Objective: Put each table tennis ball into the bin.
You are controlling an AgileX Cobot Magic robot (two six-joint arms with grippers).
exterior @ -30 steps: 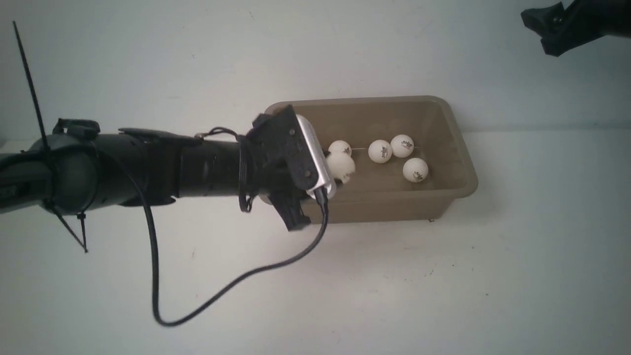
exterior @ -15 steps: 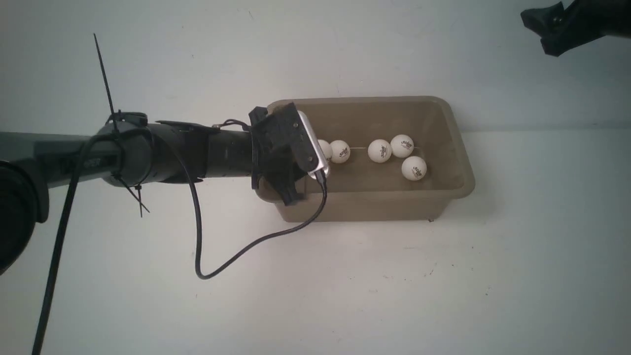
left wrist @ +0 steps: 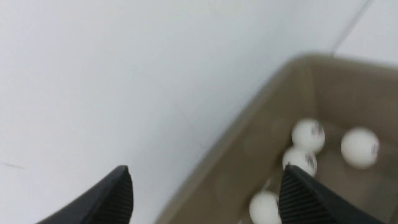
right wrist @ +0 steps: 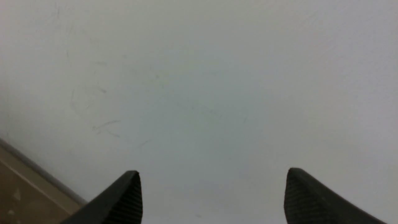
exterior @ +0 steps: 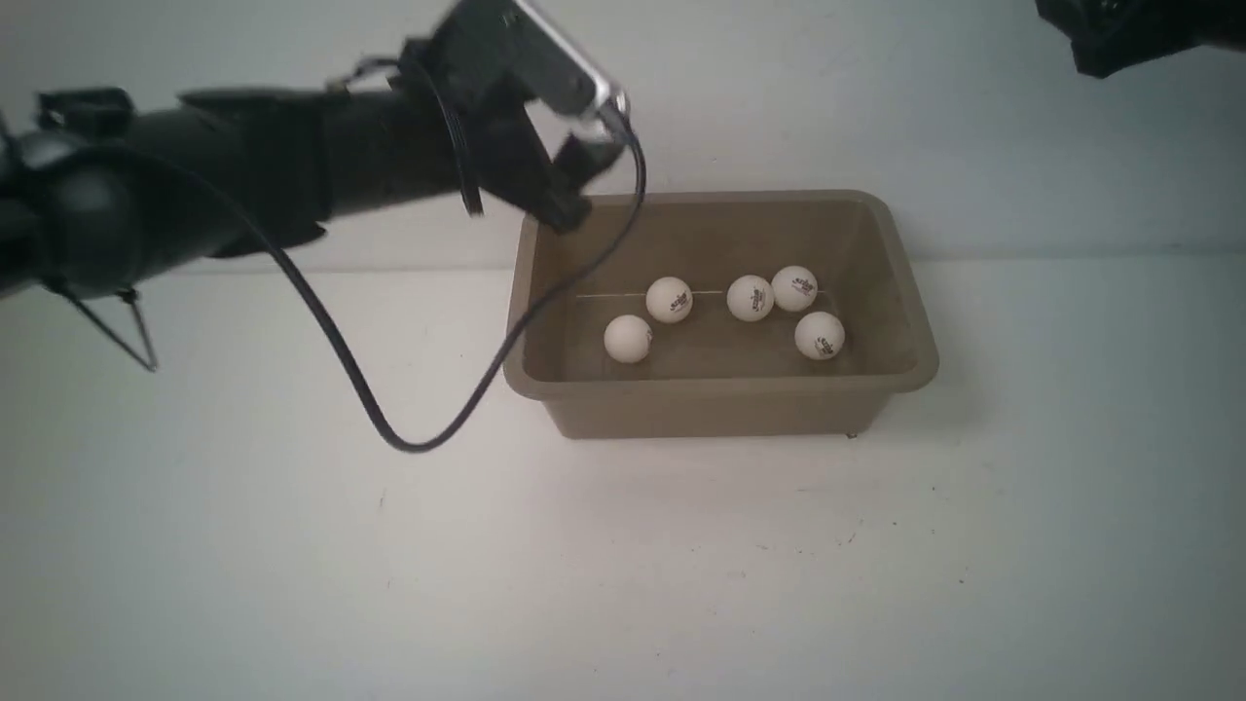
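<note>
The taupe bin stands mid-table, and several white table tennis balls lie on its floor: one near the left end, the others toward the middle and right. My left gripper hovers above the bin's far left corner, raised clear of it. In the left wrist view it stands open and empty, with the bin's wall and balls below. The right gripper is open and empty over bare white table. In the front view only its dark arm shows, at the top right.
A black cable loops down from the left wrist to the table just left of the bin. A tan strip with a grey edge crosses one corner of the right wrist view.
My left gripper rose out of the bin's left end, up and back, and its jaws opened wider. The ball it carried now lies on the bin floor at the left.
</note>
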